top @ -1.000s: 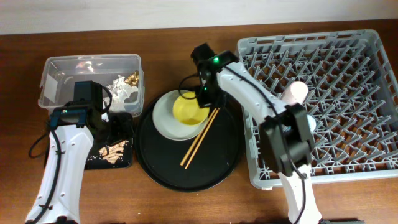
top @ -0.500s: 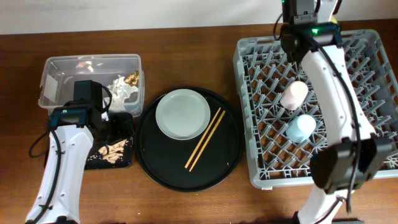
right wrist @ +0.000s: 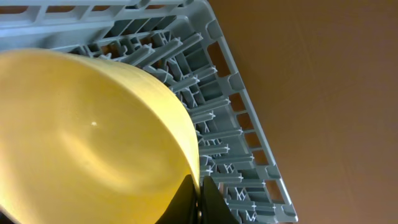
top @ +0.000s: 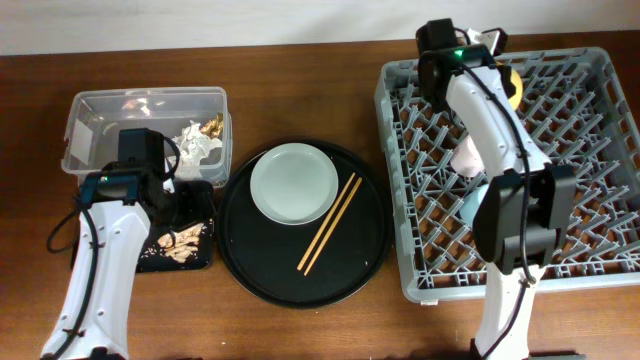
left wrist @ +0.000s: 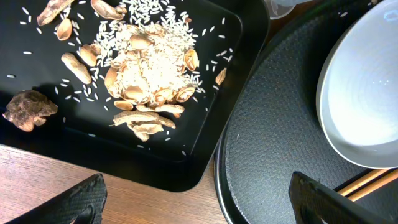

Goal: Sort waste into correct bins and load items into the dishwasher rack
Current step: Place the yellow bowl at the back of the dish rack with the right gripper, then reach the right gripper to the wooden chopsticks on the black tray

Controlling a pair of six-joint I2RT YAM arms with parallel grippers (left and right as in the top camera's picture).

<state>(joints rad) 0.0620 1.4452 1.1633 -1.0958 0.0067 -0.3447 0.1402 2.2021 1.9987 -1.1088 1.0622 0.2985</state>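
Observation:
My right gripper (right wrist: 198,200) is shut on the rim of the small yellow bowl (right wrist: 87,137) and holds it over the far edge of the grey dishwasher rack (right wrist: 217,112). In the overhead view the bowl (top: 512,86) is at the rack's (top: 590,250) back. The pink cup (top: 470,155) and blue cup (top: 470,206) lie in the rack. The pale plate (top: 294,183) and chopsticks (top: 330,224) lie on the round black tray (top: 300,280). My left gripper (left wrist: 202,205) is open and empty over the edge of the shallow black tray (left wrist: 242,37), which holds food scraps (left wrist: 143,81).
The clear tub (top: 100,105) at the back left holds white tissue (top: 198,145) and a gold wrapper (top: 212,126). The shallow black tray (top: 200,262) sits in front of it. The right arm stretches across the rack's left half.
My right gripper lifted the yellow bowl off the plate and carried it right, to the rack's far edge. The left arm has not moved.

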